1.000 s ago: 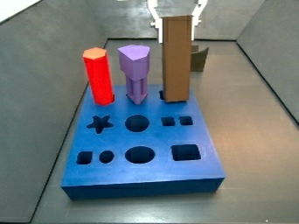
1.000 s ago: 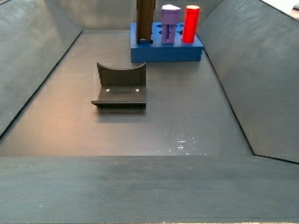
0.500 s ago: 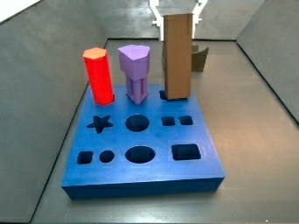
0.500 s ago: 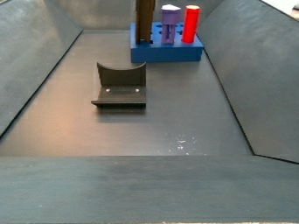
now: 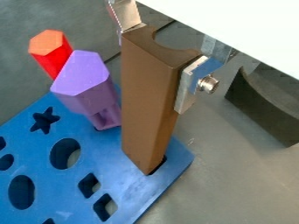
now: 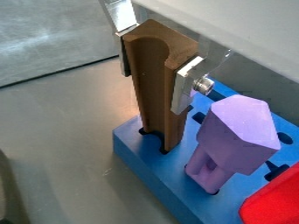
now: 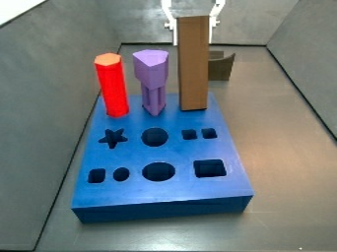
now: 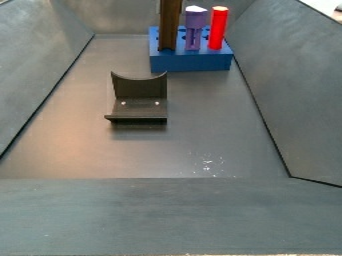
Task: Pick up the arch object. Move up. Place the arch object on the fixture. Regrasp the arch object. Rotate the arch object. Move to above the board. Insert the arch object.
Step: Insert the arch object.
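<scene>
The arch object (image 7: 194, 61) is a tall brown column standing upright at the far edge of the blue board (image 7: 158, 162). Its lower end sits over a hole near the board's corner (image 6: 149, 156). My gripper (image 5: 158, 48) is shut on the top of the arch object (image 5: 152, 105), with one silver finger (image 5: 191, 83) on each side. Both wrist views show this grip, with the arch object (image 6: 158, 87) between the fingers (image 6: 187, 83). The fixture (image 8: 136, 98) stands apart on the floor. In a side view the gripper (image 7: 194, 8) is at the top edge.
A red hexagonal peg (image 7: 112, 84) and a purple pentagonal peg (image 7: 153, 79) stand upright in the board next to the arch object. Star, round and square holes lie open nearer the front. Grey sloped walls enclose the floor (image 8: 174, 150).
The gripper and the arch object have shifted slightly sideways over the board's far edge. Pegs and board have shifted slightly; the fixture has not moved.
</scene>
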